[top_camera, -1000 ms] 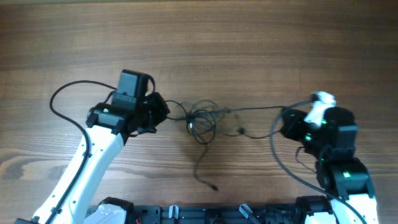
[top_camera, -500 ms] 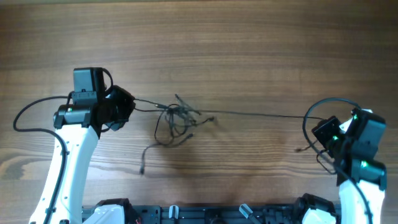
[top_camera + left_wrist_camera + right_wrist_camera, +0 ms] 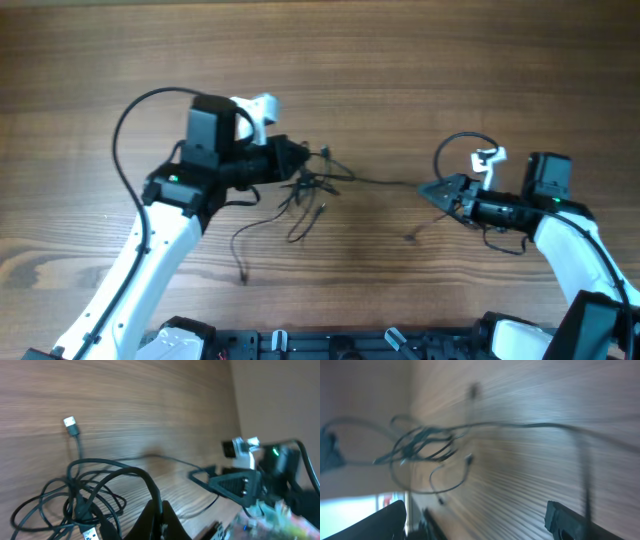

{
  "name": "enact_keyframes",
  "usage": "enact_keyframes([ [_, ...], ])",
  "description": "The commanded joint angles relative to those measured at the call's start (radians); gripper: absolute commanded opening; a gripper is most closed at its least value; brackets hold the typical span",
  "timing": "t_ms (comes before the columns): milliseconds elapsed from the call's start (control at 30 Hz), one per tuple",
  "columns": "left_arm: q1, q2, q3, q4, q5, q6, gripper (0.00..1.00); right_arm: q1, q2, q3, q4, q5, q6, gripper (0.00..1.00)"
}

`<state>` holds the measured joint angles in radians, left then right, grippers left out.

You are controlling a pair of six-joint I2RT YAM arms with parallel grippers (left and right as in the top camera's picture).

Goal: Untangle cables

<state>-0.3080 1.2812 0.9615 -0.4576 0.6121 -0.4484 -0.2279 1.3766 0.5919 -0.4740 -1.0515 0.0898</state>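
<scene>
On the wooden table (image 3: pixel 400 60), the left gripper (image 3: pixel 298 160) sits left of centre with its 2 fingers (image 3: pixel 162 522) pressed together. They pinch a loop of the black cables (image 3: pixel 308 186), which arches up to the fingertips in the left wrist view. The cables hang in a loose knot just right of and below that gripper, near the table's middle. From the knot 1 cord trails down and to the left, ending in a loose tip (image 3: pixel 243 279) toward the near edge. In the left wrist view another cord ends in a silver-tipped plug (image 3: pixel 71 425) hanging above the wood. A single strand (image 3: pixel 385 182) runs right from the knot toward the right gripper (image 3: pixel 428 189). That gripper points left at the knot, and in the right wrist view its 2 fingers (image 3: pixel 382 520) are spread wide, clamping nothing. Whether the strand touches them cannot be told. Below it a small plug (image 3: pixel 410 237) rests on the table.
</scene>
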Motion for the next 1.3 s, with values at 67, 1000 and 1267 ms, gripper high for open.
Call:
enact_keyframes([
  [67,-0.066,0.002,0.007,0.003,-0.204,-0.043,0.08,0.163,0.009,0.005,0.138,-0.130,-0.017,0.88],
  [1000,-0.117,0.103,0.008,0.183,0.382,0.235,0.06,0.152,-0.489,0.005,0.090,0.520,0.380,1.00],
  [1267,-0.089,0.084,0.008,0.171,0.035,-0.035,1.00,0.153,-0.425,0.005,0.027,0.472,0.303,1.00],
])
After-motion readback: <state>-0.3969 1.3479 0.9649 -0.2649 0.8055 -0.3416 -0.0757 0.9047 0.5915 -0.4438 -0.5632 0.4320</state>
